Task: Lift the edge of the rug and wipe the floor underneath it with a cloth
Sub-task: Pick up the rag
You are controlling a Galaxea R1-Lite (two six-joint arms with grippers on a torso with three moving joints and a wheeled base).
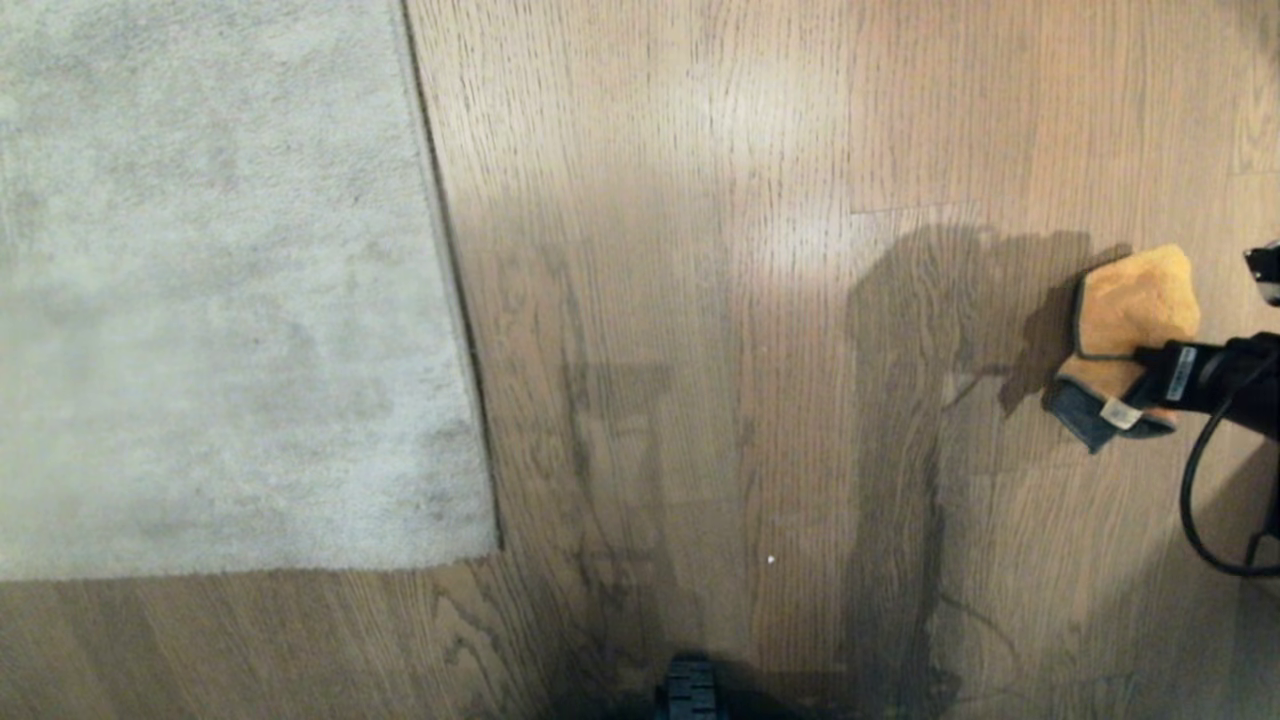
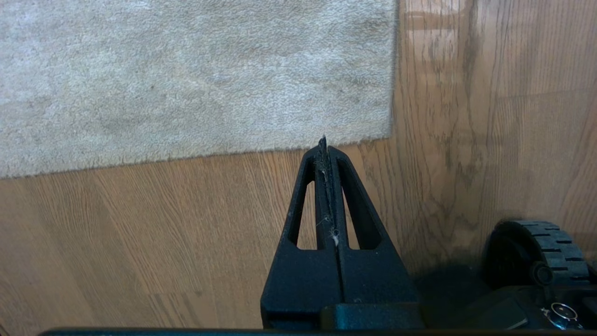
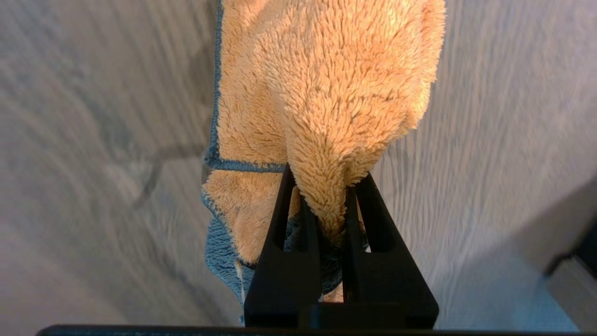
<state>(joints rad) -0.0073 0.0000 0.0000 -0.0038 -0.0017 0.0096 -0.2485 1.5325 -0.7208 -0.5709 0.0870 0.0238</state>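
Observation:
A pale grey-beige rug [image 1: 210, 290] lies flat at the left, its rug edge [image 1: 448, 270] running straight along the brown wood floor [image 1: 720, 330]. At the far right of the head view my right gripper [image 1: 1150, 365] is shut on the fuzzy orange-yellow cloth [image 1: 1135, 305], whose dark grey-blue part hangs below. In the right wrist view the cloth [image 3: 326, 93] is pinched between the black fingers [image 3: 284, 242] of that gripper [image 3: 326, 186], above the floor [image 3: 489, 140]. My left gripper [image 2: 322, 142] is shut and empty, held over bare floor [image 2: 140, 233] near the rug's corner [image 2: 387, 133].
A black wheel [image 2: 536, 254] of my base sits on the floor beside the left gripper, also seen as the base wheel [image 1: 688, 688] in the head view. A black cable [image 1: 1200, 480] loops under the right arm. Dark shadows fall across the planks.

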